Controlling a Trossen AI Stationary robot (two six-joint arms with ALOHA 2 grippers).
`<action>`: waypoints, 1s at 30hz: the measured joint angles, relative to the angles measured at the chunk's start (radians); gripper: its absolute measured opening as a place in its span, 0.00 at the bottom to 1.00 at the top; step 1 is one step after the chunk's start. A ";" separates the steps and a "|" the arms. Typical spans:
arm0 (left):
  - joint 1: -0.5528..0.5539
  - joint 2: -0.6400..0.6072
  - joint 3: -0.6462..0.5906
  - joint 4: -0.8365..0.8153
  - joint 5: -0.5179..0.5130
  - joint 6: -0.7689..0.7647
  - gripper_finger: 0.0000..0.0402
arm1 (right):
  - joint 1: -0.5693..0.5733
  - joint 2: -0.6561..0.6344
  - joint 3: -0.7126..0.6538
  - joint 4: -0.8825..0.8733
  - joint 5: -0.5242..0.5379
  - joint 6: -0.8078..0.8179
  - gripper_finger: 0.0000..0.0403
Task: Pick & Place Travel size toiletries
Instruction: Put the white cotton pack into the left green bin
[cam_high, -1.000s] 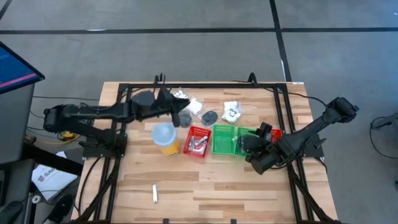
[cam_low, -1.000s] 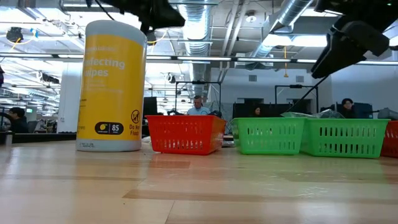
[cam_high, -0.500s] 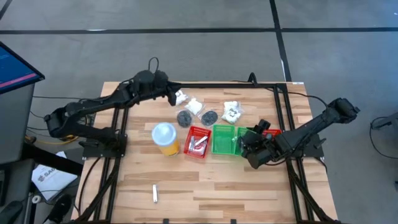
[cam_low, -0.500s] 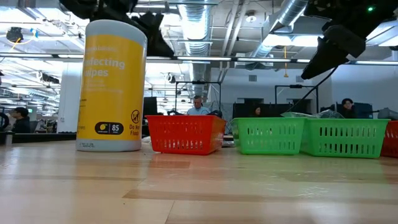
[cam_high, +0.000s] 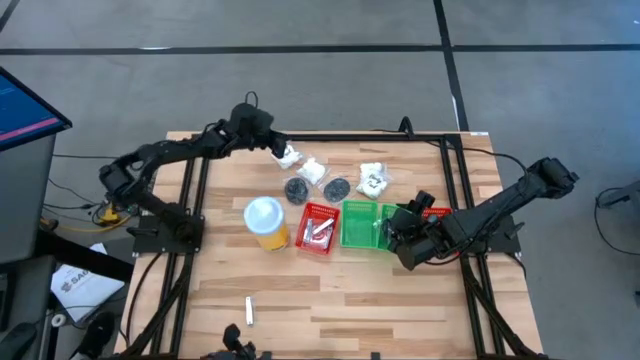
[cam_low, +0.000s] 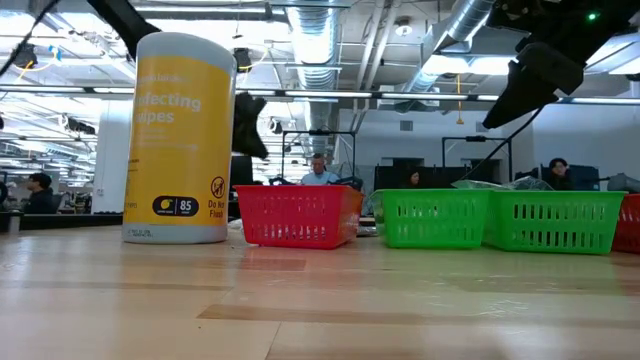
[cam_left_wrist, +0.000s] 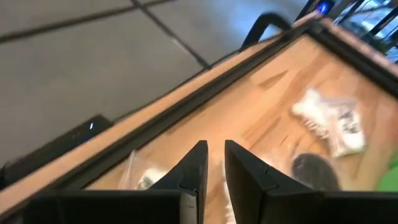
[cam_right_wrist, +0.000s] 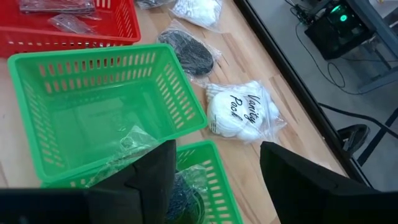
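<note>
On the wooden table (cam_high: 400, 300), yellow wipes canister (cam_high: 266, 222) stands beside red bin (cam_high: 318, 227) and green bins (cam_high: 362, 224). Right gripper (cam_high: 399, 234) hovers over the green bins, fingers spread wide, empty. Left gripper (cam_high: 273, 150) at the far edge, fingers nearly together, holding nothing, above white packet (cam_high: 290, 156). More packets (cam_high: 374, 179) and grey discs (cam_high: 297, 189) lie behind the bins; a tube (cam_high: 249, 311) lies apart near the front.

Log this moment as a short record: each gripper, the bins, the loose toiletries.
left gripper: nearly shut, empty, over the far-left white packet
right gripper: open, empty, above the green bins
red bin: holds silvery items
loose on table: two dark discs, white packets, one short tube near the front edge
yellow wipes canister: upright, left of the red bin
</note>
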 joint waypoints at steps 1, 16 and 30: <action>0.009 0.017 0.000 -0.001 0.011 0.000 0.12 | 0.000 0.000 0.000 0.001 0.000 -0.007 0.55; 0.039 0.179 0.001 -0.001 -0.025 0.080 0.12 | 0.000 0.000 0.000 0.017 -0.003 -0.025 0.55; 0.045 0.208 0.000 -0.070 -0.015 0.144 0.30 | 0.001 0.000 0.000 0.025 -0.003 -0.024 0.55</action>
